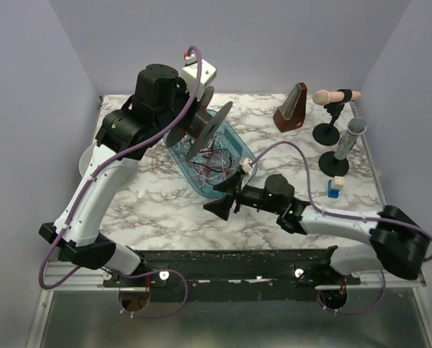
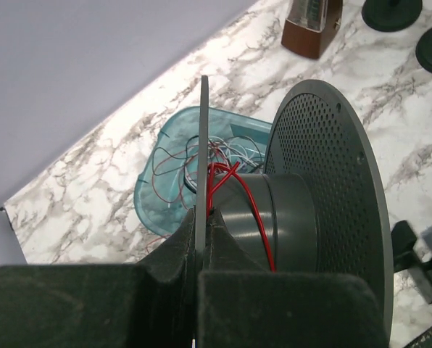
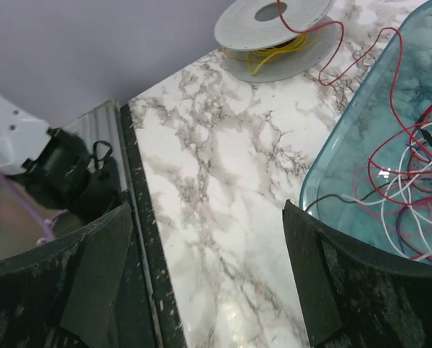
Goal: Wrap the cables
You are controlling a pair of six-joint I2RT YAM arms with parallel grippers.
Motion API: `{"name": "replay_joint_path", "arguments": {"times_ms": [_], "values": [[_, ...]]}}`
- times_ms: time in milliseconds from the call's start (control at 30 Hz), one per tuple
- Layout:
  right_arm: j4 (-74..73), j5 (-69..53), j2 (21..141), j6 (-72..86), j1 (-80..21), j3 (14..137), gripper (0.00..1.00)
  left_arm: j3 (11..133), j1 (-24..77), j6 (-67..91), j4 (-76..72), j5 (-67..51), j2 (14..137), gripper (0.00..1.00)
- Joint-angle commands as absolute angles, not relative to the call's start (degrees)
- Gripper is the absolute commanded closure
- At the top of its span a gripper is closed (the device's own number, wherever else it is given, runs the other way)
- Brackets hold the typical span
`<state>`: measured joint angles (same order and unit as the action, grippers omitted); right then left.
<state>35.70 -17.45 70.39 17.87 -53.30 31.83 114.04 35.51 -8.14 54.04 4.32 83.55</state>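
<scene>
Two claws differ: left claw point(image 2: 203, 221) pinching thin flange of grey spool point(image 2: 325, 203), held tilted above teal tray point(image 3: 375, 109), red strand crossing hub; right claw point(image 3: 207, 210) spread wide, just beside tray's near edge over marble surface point(image 1: 165, 210); cables point(image 1: 212, 163) lie looped inside tray

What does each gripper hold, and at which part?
The left gripper pinches the grey spool by the rim of one flange; the right gripper holds nothing.
</scene>
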Motion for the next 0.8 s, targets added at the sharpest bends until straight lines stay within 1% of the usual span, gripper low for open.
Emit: {"name": "replay_joint_path", "arguments": {"times_ms": [0, 233, 300, 433, 533, 667, 767], "values": [[57.72, -13.89, 84.16, 17.75, -53.53, 37.51, 0.07, 119.17, 34.02, -9.05, 52.21, 7.64, 83.15, 1.0], [74.94, -9.85, 105.79, 19.24, -53.53, 52.46, 0.05, 121.63, 32.08, -8.88, 52.47, 7.91, 82.61, 1.0], [80.65, -8.44, 110.98, 20.82, -53.61, 56.41, 0.0, 123.13, 31.82, -8.88, 52.56, 7.91, 83.14, 1.0], [77.79, -4.75, 117.85, 21.71, -53.7, 66.33, 0.0, 126.38, 31.29, -8.44, 52.82, 7.21, 84.02, 1.0], [76.82, -4.57, 121.54, 21.36, -53.61, 72.31, 0.0, 127.96, 30.85, -8.18, 53.0, 7.03, 84.29, 1.0], [76.72, -7.2, 126.29, 24.42, -53.61, 78.82, 0.0, 128.93, 30.15, -7.56, 53.35, 6.15, 84.64, 1.0], [75.94, -5.54, 128.75, 26.36, -53.61, 81.91, 0.03, 129.55, 29.62, -6.94, 53.52, 5.19, 84.81, 1.0]]}}
